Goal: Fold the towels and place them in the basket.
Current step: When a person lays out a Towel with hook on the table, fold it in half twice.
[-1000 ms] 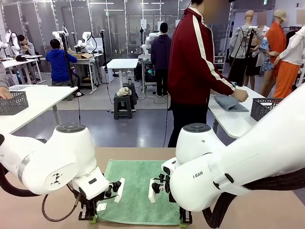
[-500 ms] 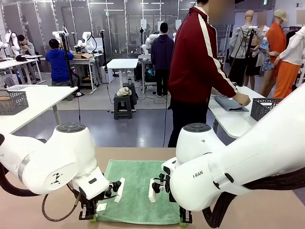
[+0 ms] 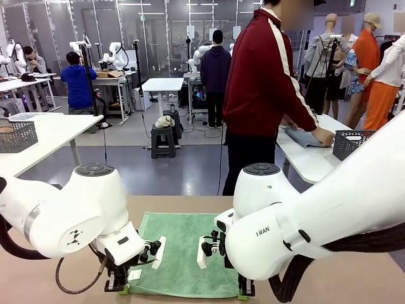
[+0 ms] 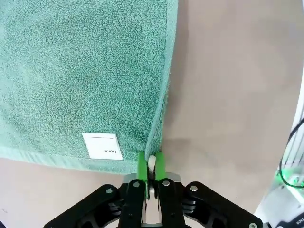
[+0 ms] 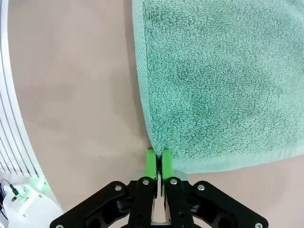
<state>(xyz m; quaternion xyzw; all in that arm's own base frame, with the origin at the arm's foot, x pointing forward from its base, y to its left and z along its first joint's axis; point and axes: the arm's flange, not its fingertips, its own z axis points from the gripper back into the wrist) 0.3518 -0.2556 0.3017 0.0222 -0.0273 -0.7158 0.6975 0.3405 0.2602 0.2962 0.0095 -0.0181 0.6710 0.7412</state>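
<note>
A mint green towel [image 3: 180,250] lies flat on the beige table [image 3: 354,278] between my two arms. My left gripper [image 3: 124,290] is shut on its near left corner; in the left wrist view the green pads [image 4: 141,164] pinch the towel's edge [image 4: 85,71] beside a white name label [image 4: 102,146]. At the near right corner my right gripper [image 3: 243,295] is shut too, and in the right wrist view its pads [image 5: 150,160] clamp the hem of the towel [image 5: 223,76]. The pinched corners are still down on the table. The basket is out of view.
Bare tabletop lies left and right of the towel. A person in a dark red jacket [image 3: 266,82] stands behind at a neighbouring white table [image 3: 310,161], handling a grey cloth beside a dark lattice crate [image 3: 351,142]. Another such crate [image 3: 16,135] sits on a far left table.
My arms, grippers and the green towel have not moved. The person behind has leaned further over the neighbouring table, hand sliding right along the grey cloth.
</note>
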